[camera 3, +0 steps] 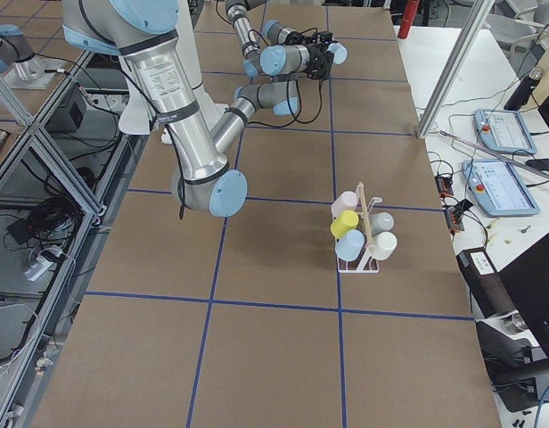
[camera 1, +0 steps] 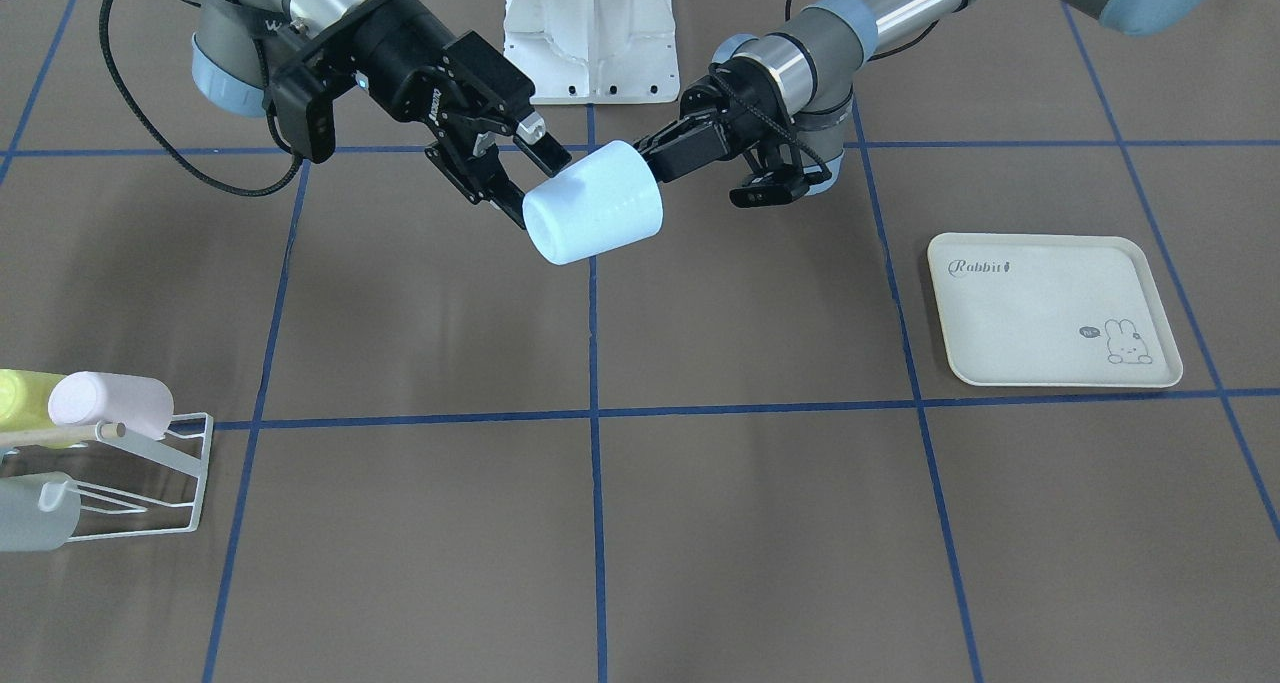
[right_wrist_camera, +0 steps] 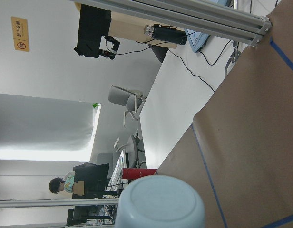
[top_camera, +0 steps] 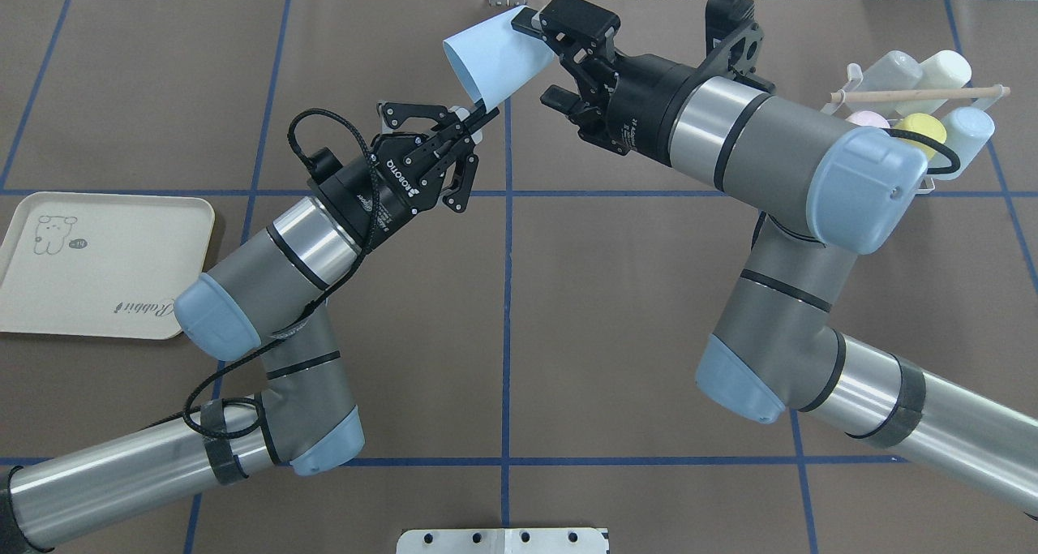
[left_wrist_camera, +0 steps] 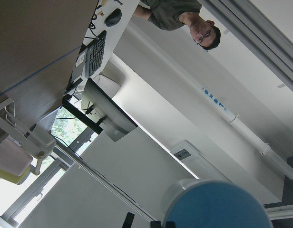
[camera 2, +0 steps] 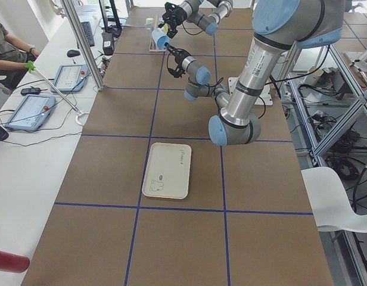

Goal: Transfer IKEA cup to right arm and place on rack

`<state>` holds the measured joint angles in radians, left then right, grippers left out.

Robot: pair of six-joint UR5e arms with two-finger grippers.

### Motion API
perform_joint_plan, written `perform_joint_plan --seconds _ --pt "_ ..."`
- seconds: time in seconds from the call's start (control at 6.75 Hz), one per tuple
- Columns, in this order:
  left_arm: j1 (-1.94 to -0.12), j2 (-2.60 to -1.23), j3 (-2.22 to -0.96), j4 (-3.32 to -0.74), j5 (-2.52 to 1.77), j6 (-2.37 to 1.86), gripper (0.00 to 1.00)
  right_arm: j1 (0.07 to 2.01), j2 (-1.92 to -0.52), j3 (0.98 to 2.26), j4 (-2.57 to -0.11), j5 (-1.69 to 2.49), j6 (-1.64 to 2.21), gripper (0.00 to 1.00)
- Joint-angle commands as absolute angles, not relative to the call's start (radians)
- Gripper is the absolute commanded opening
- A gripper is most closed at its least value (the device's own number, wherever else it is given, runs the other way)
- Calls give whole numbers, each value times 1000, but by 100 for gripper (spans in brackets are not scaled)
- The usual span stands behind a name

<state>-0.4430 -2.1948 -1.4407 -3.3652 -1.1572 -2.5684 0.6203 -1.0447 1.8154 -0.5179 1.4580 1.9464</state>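
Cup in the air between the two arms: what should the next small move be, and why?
Probably move the cup further in between the right fingers with the left arm. They stand open on either side of its base end, while the left fingers are shut on the other end, so the hand-over is not yet done. The left should release only after the right has closed.

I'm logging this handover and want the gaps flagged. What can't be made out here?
Whether the right end effector touches the cup: its fingers straddle it in front-facing and overhead views, contact unclear.
The left end effector's inner fingertip: hidden by the cup wall.
The rack: cut by front-facing view's left edge; partly behind the right arm overhead; but in full view in exterior right.
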Motion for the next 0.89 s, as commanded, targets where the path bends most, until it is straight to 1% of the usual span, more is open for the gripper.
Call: perform_joint_plan --seconds 0.0,0.59,0.74 --pt "-419 -2216 -1439 -3363 -1149 -2524 0 621 -1045 1815 -518 1456 1947 100" --pt "-411 -2230 -1440 -3361 -1141 -2523 0 620 -1045 1815 -518 1456 1947 99" --pt "-397 -2229 -1439 -3361 -1119 -2522 0 620 -1045 1815 -518 1456 1948 98"
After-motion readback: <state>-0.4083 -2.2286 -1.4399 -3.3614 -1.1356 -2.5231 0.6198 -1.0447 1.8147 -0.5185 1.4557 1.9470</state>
